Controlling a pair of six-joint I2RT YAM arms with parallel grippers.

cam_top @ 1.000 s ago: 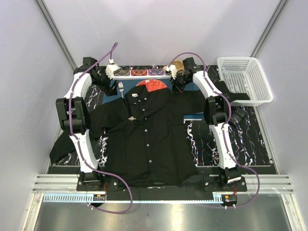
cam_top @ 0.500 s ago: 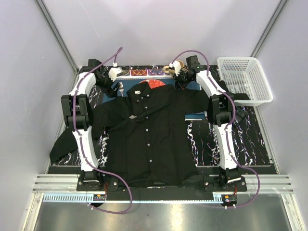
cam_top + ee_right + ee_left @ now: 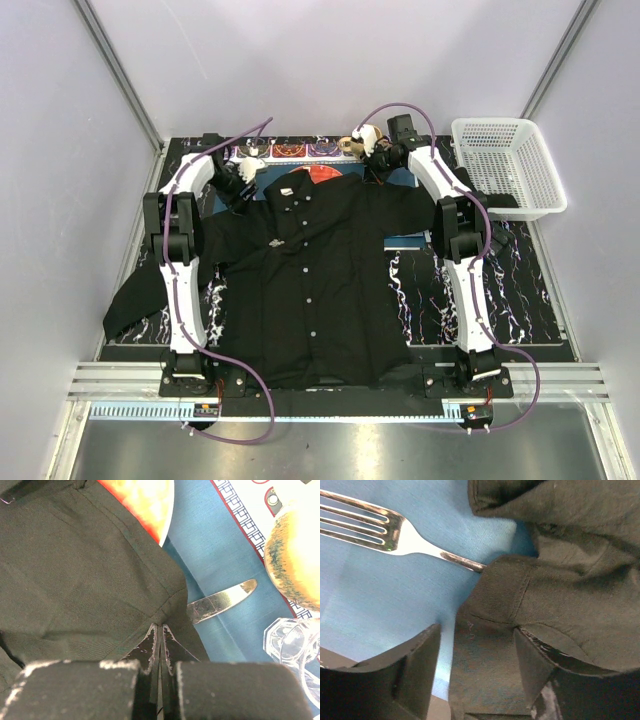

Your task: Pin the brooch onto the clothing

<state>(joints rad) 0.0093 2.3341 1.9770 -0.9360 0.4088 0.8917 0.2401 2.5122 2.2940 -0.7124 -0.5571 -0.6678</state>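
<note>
The black shirt (image 3: 310,290) lies spread front-up on the dark marbled table (image 3: 525,290), collar toward the far edge, and the brooch (image 3: 273,243) sits as a small pale speck on its chest, left of the button row and well apart from both grippers. The left gripper (image 3: 479,672) is at the shirt's left shoulder with its jaws open, one finger (image 3: 417,667) on the blue mat (image 3: 375,595) and the other on the cloth, so a folded edge of fabric lies between them; a fork (image 3: 395,530) lies just beyond, its handle running under the cloth. The right gripper (image 3: 160,642) is at the other shoulder, jaws closed together on a puckered seam of the shirt, beside a knife (image 3: 222,600) and a red plate (image 3: 147,502)
</note>
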